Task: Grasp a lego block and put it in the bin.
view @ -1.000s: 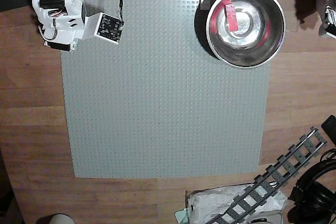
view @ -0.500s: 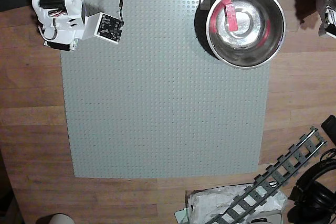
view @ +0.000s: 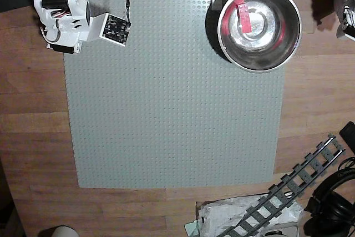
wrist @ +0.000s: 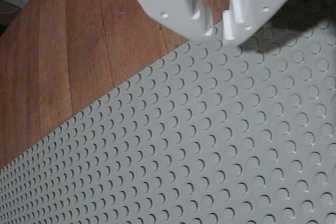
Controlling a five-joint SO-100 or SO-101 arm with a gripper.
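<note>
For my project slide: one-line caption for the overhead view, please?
Red lego block lies inside the steel bowl at the grey baseplate corner; the arm sits folded opposite.

Bench (view: 33,115): wooden planks, reddish-brown, visible grain, low sheen. Baseplate (view: 172,92): grey plastic, matt, its surface covered in regular round studs, clearest in the wrist view. Bowl (view: 291,43): stainless steel, polished and mirror-bright, its inner wall throwing back red reflections. Lego block (view: 243,18): red plastic, smooth, lying inside the bowl. Claw (wrist: 215,17): white plastic, matt, with faint layer lines on its faces. Arm housing (view: 61,12): white plastic, lightly glossy. Track piece (view: 288,190): dark grey plastic, dull.
</note>
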